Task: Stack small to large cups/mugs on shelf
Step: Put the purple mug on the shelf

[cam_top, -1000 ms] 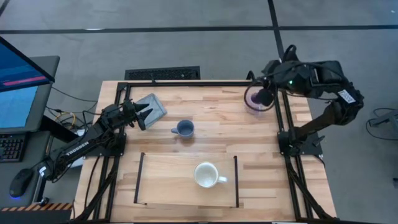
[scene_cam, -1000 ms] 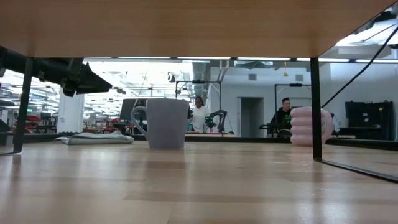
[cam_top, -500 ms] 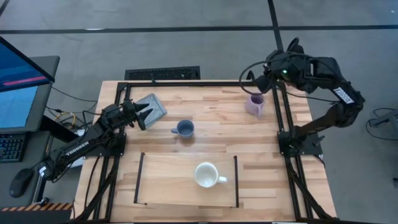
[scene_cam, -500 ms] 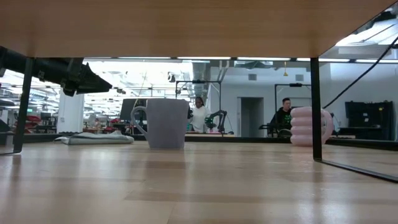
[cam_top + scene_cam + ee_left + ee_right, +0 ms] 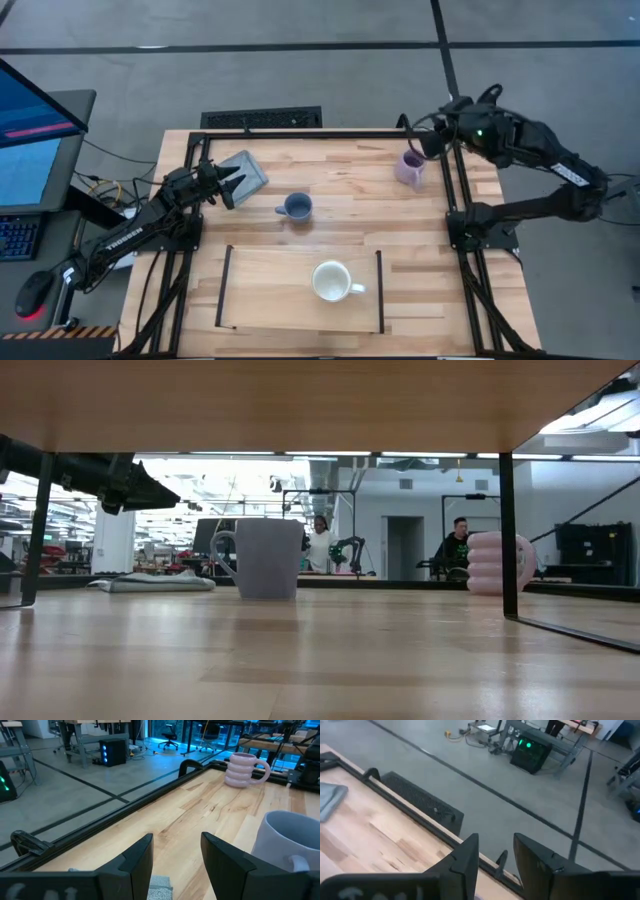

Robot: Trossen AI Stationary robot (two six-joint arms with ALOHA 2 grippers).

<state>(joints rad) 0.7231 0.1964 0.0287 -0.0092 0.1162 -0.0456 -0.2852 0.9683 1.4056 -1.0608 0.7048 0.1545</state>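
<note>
The white mug (image 5: 332,281) stands on the light-wood shelf (image 5: 270,290) near the table's near edge. The small blue mug (image 5: 296,207) stands on the table at mid-table; it also shows in the left wrist view (image 5: 290,845). The ribbed lilac mug (image 5: 409,168) stands upright on the table at the far right, and shows in the low view (image 5: 495,563). My right gripper (image 5: 425,142) is open and empty, just past the lilac mug toward the far right edge. My left gripper (image 5: 228,185) is open and empty at the far left, left of the blue mug.
A flat grey pad (image 5: 245,170) lies under and just beyond my left gripper's fingers. The black table frame (image 5: 300,131) runs along the far edge. The shelf's black end bars (image 5: 381,292) stand up at both short ends. People stand in the room behind (image 5: 458,545).
My right gripper has drawn away from above the lilac mug, toward the table's far right edge, and its arm has swung out to the right. The lilac mug stands where it was.
</note>
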